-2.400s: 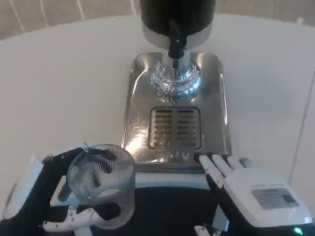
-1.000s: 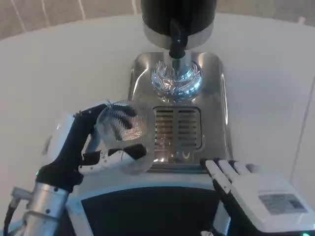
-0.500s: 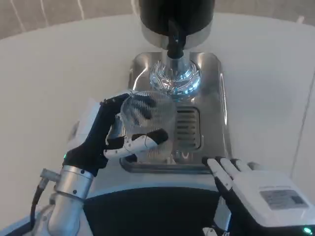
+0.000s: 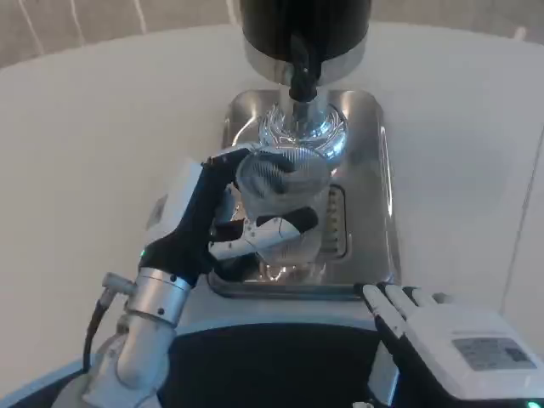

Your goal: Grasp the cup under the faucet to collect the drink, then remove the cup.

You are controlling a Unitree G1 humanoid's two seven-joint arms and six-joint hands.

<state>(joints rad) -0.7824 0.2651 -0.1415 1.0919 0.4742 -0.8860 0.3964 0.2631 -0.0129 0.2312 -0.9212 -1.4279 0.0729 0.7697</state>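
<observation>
White table (image 4: 102, 127); clear cup (image 4: 280, 191) in left hand (image 4: 223, 223), contents indiscernible

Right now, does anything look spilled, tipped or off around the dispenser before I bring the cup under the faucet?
Nothing stands out. The left hand holds the clear cup roughly upright over the steel drip tray, just short of the black faucet. No liquid is visible on the white table. The right hand rests near the tray's front corner.
</observation>
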